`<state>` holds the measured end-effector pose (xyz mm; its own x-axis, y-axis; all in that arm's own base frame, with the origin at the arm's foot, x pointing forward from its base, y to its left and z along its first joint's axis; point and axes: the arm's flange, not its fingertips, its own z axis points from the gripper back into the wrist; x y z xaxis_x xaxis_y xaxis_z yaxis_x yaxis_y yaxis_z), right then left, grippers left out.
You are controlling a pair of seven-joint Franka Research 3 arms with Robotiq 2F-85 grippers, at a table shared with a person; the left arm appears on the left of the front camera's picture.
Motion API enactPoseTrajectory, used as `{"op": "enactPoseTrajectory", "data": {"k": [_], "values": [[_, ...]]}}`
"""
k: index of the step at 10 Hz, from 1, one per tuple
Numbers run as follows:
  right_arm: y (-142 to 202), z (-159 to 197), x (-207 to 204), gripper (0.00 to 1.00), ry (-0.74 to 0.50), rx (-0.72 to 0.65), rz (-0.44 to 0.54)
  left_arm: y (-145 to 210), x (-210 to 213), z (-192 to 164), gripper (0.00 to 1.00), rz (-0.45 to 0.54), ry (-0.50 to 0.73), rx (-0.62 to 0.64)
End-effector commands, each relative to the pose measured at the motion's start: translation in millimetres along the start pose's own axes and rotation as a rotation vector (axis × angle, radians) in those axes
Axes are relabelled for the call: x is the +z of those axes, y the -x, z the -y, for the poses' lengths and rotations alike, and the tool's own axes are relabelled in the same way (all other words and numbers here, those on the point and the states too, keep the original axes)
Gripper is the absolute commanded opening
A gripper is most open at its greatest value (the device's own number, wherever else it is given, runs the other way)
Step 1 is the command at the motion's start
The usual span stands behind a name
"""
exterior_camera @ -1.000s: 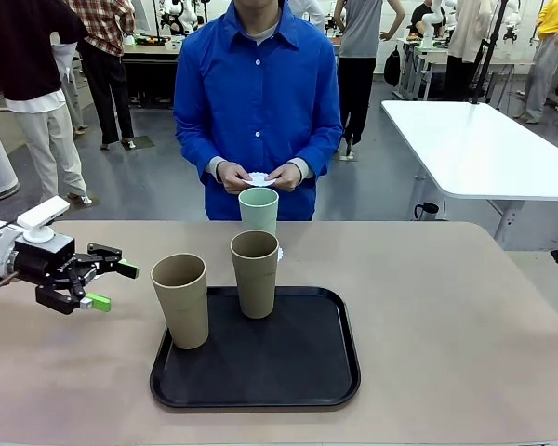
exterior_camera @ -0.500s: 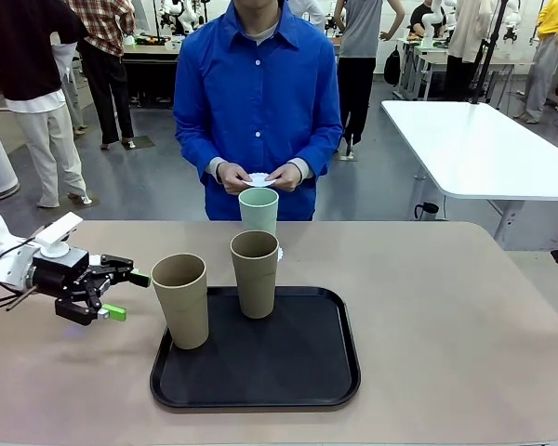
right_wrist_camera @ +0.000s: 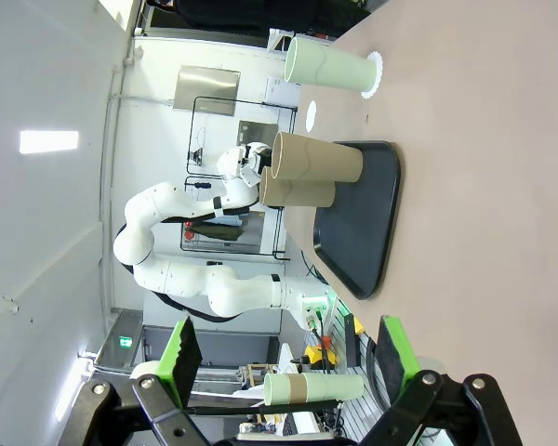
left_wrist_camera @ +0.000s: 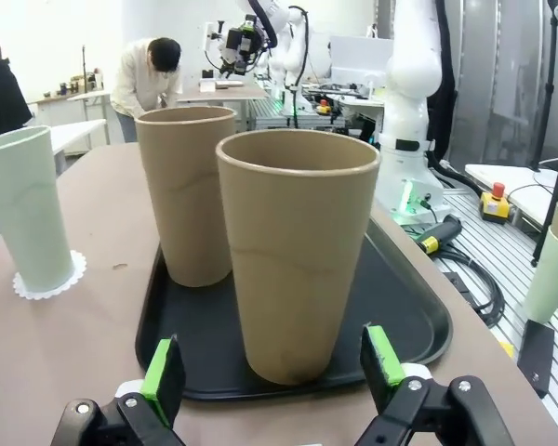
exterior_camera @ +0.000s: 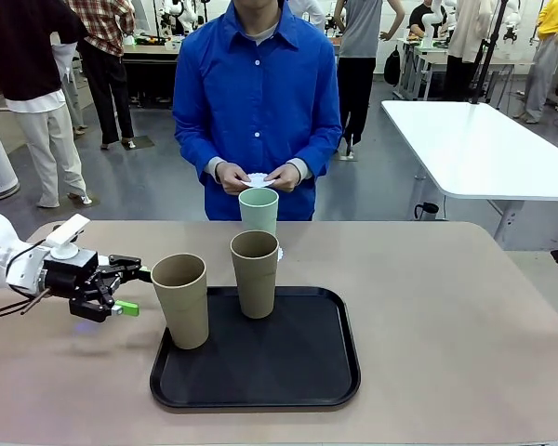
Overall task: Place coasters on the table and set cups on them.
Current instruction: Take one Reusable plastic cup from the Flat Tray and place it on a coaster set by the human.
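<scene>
My left pincer (exterior_camera: 133, 291), jaws wide apart and empty, hovers just beside the nearer tan cup (exterior_camera: 180, 299) at the black tray's (exterior_camera: 307, 372) left edge. The mint cup (exterior_camera: 259, 210) stands on a doily (left_wrist_camera: 48, 283) beyond. Closing off-centre could tip this tall cup into its neighbour (exterior_camera: 255, 272).

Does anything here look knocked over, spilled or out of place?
Nothing stands out. The mint cup stands upright on its coaster. The left tan cup and the right tan cup stand upright on the black tray. Nothing is spilled.
</scene>
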<state>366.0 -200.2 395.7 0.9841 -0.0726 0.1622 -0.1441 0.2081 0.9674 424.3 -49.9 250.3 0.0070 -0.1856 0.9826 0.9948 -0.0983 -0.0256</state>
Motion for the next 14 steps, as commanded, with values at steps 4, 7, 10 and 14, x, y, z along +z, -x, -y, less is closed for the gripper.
{"op": "enactPoseTrajectory", "data": {"k": [4,7,10,14], "values": [[1,0,-1,1.00,-0.009,0.003,0.000,1,-20,31,1.00,-0.010,-0.055,-0.040],[1,0,-1,1.00,-0.009,0.003,0.000,-2,-24,50,1.00,-0.035,-0.162,-0.067],[1,0,-1,1.00,-0.009,0.003,0.000,-13,-12,37,1.00,-0.020,-0.122,0.003],[1,0,-1,1.00,-0.009,0.003,0.000,-13,-12,37,1.00,-0.020,-0.122,0.003]]}}
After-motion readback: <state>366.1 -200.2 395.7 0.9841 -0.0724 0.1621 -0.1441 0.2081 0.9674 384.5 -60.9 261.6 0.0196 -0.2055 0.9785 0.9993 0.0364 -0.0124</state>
